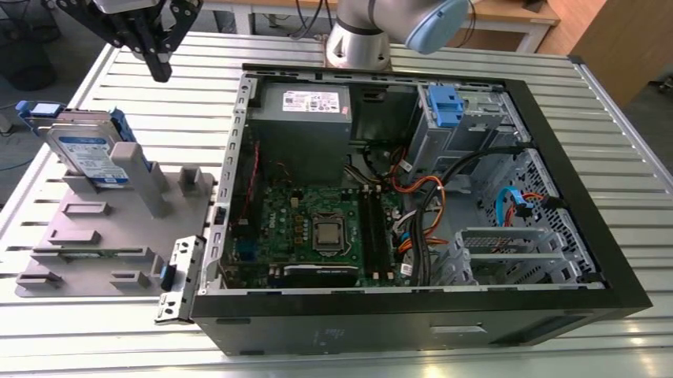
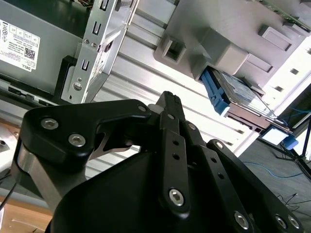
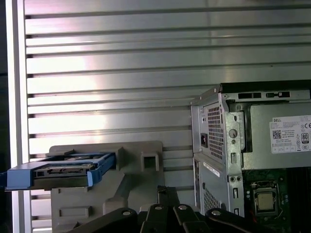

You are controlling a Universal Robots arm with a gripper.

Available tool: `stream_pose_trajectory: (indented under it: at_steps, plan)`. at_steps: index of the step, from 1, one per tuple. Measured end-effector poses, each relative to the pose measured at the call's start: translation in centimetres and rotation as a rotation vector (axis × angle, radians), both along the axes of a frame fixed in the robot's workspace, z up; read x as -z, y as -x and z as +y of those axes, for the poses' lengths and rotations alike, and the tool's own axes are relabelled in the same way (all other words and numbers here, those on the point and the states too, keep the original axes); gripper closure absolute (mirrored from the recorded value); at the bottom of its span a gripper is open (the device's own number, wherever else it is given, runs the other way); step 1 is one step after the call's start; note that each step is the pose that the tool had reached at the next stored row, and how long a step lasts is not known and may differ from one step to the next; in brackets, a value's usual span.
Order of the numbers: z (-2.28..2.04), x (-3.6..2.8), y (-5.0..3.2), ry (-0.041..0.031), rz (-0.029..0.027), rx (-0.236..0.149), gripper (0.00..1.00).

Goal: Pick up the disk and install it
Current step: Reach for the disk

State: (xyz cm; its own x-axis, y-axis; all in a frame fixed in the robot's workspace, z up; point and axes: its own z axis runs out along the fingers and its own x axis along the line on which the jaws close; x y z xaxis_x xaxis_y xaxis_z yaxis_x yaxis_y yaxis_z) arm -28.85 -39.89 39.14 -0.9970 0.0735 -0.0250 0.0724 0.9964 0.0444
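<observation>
silver-grey metal with blue side rails: that's the disk (image 1: 90,153), propped on edge and leaning back in the grey plastic holder (image 1: 105,236), its white-and-blue label turned toward the exterior camera. the holder lies flat on the slatted aluminium counter (image 1: 94,339), at the exterior view's left of the open computer case (image 1: 604,260) and just beside the case wall. the first wrist view shows the disk (image 3: 63,170) edge-on with the blue rails round it, and the second wrist view shows the disk (image 2: 238,97) tucked against a grey block of that same holder.

now the hand (image 1: 158,71) — it hangs over the counter on the far side of the holder, well apart from the disk. its black fingers point down and are drawn together to a tip, clenched with nothing between them. both wrist views show its black linkages meeting at that tip.

inside the case, the grey power-supply box (image 1: 305,110) with its white sticker sits along the far wall. the green motherboard (image 1: 315,228) lies nearer the camera — orange and black cables (image 1: 431,197) run beside it. a blue latch (image 1: 446,106) sits on the drive cage toward the exterior view's right. the arm's base (image 1: 358,43) stands on the counter behind the case.
</observation>
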Motion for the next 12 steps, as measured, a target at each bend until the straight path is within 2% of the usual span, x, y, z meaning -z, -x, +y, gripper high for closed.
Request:
stream_pose_trajectory:
  at_steps: [12]
  plan:
    - [0.0, 0.02, 0.53, 0.0, 0.0, 0.0, 0.89]
